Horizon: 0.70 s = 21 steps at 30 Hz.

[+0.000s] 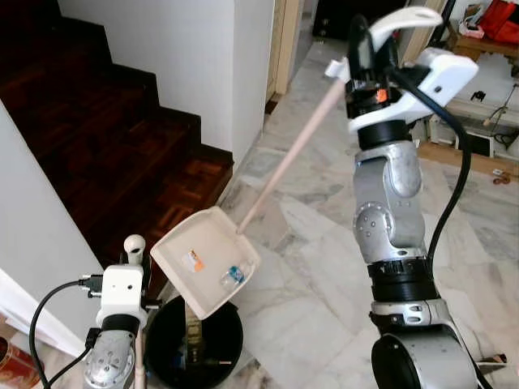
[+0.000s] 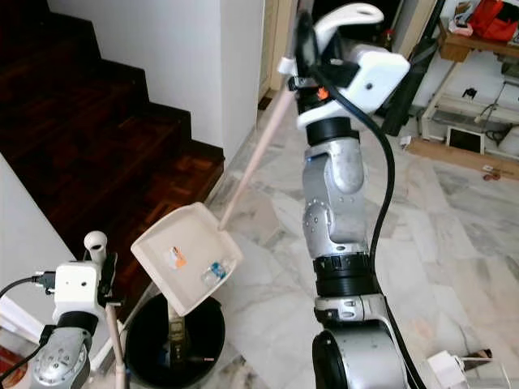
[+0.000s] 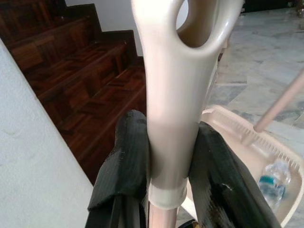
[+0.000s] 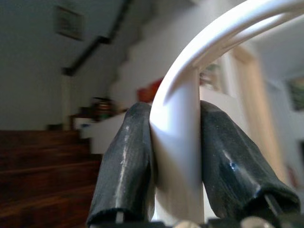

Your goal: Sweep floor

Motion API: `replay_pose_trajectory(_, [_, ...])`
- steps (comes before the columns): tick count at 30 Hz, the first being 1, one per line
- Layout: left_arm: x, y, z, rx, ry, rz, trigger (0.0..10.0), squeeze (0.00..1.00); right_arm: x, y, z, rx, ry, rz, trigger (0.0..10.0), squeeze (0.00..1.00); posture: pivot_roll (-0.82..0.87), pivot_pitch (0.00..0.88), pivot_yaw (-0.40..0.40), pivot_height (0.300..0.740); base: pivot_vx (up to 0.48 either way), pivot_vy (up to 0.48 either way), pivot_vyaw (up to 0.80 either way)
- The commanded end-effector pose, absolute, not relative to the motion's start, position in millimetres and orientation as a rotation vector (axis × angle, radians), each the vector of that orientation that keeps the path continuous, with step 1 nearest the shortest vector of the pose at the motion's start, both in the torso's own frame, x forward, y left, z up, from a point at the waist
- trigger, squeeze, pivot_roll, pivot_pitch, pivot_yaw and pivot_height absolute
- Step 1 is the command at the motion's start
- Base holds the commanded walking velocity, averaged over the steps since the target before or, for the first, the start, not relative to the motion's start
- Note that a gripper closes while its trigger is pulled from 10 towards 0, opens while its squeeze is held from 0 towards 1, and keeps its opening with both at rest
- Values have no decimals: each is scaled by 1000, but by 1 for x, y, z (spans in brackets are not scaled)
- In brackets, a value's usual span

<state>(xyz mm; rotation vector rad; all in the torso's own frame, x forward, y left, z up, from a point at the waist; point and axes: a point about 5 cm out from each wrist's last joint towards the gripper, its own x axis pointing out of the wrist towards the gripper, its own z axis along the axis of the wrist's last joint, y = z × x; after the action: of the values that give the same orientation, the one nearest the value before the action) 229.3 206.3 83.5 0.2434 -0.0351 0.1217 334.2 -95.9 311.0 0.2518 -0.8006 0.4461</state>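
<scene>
Now the right pincer [image 1: 369, 50] grips the dustpan [image 1: 207, 259] handle, pan tilted at seven o'clock above the bin [image 1: 195, 344]; left pincer [image 3: 168, 161] clamps the broom handle [image 3: 178, 95].

Dark wooden stairs [image 1: 97, 121] climb in the upper left, beside a white wall [image 1: 195, 65]. Marble floor [image 1: 324, 267] fills the centre and right. A low white shelf [image 1: 486, 105] with red bags [image 1: 499, 20] sits upper right.

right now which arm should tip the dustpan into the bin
The right. The right gripper is clamped on the long handle of the dustpan, which hangs tilted just above the black bin holding a small bottle. The left gripper is shut on the broom handle.
</scene>
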Motion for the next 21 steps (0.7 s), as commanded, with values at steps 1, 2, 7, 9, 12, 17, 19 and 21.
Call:
replay_pose_trajectory(1, [232, 201, 92, 237, -85, 98, 10000, 0, 312, -84, 334, 232, -945, 553, 10000, 0, 96, 11, -69, 740, 0, 0, 0])
replay_pose_trajectory(2, [232, 201, 92, 237, -85, 98, 10000, 0, 312, -84, 334, 232, -945, 553, 10000, 0, 96, 11, -69, 740, 0, 0, 0])
replay_pose_trajectory(7, [232, 200, 92, 235, -86, 95, 10000, 0, 300, -76, 338, 263, -992, 576, 10000, 0, 100, 14, -71, 740, 0, 0, 0])
replay_pose_trajectory(9, [231, 200, 92, 235, -86, 95, 10000, 0, 297, -74, 340, 272, -1005, 577, 10000, 0, 99, 14, -71, 740, 0, 0, 0])
replay_pose_trajectory(12, [231, 201, 92, 239, -87, 93, 10000, 0, 293, -72, 343, 298, -1016, 579, 10000, 0, 97, 14, -71, 740, 0, 0, 0])
replay_pose_trajectory(17, [232, 199, 93, 245, -93, 85, 10000, 0, 283, -67, 345, 292, -1046, 594, 10000, 0, 98, 13, -73, 740, 0, 0, 0])
replay_pose_trajectory(19, [232, 198, 92, 244, -93, 80, 10000, 0, 276, -63, 346, 240, -1073, 623, 10000, 0, 94, 13, -74, 740, 0, 0, 0])
replay_pose_trajectory(21, [232, 198, 92, 244, -93, 79, 10000, 0, 274, -61, 346, 228, -1078, 633, 10000, 0, 94, 13, -74, 740, 0, 0, 0])
